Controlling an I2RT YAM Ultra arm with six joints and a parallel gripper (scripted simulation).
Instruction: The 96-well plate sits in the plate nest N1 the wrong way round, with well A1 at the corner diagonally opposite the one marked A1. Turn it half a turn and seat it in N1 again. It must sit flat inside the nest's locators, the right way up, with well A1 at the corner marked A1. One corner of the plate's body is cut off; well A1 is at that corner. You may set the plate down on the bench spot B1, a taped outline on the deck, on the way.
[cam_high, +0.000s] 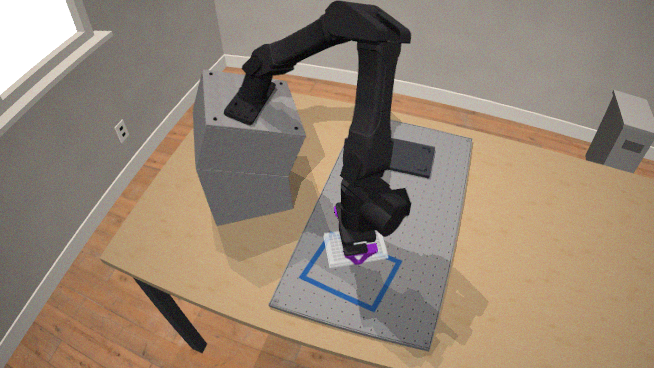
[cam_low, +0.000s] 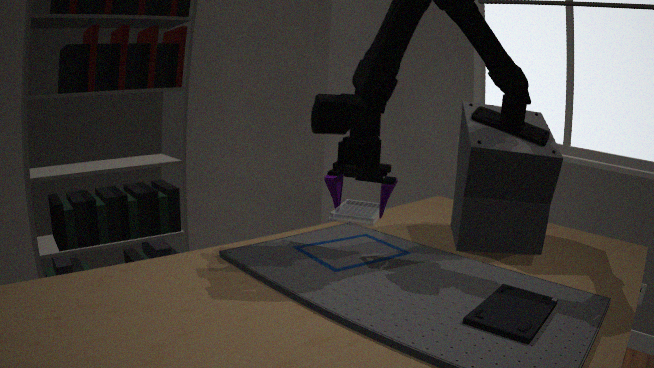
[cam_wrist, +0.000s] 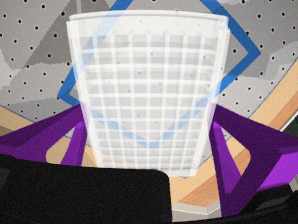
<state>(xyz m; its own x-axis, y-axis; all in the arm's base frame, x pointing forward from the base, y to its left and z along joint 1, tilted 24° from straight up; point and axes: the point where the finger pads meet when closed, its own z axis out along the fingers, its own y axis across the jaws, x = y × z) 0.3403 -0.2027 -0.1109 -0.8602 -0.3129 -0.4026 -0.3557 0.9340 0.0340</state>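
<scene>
Half the job looks done: the gripper (cam_low: 360, 196), fingers wide but clamped on the 96-well plate (cam_low: 356, 211), holds it airborne above the B1 outline (cam_low: 320, 262) just beneath, far from empty nest N1 (cam_low: 510, 313); re-gripping, turning and reseating remain.

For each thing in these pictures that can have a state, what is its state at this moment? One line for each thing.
gripper: shut on the 96-well plate, pointing down.
96-well plate: held in the air above the deck, wells facing up, over the taped outline's edge.
plate nest N1: holds no plate.
bench spot B1: nothing set down inside the blue tape.
</scene>
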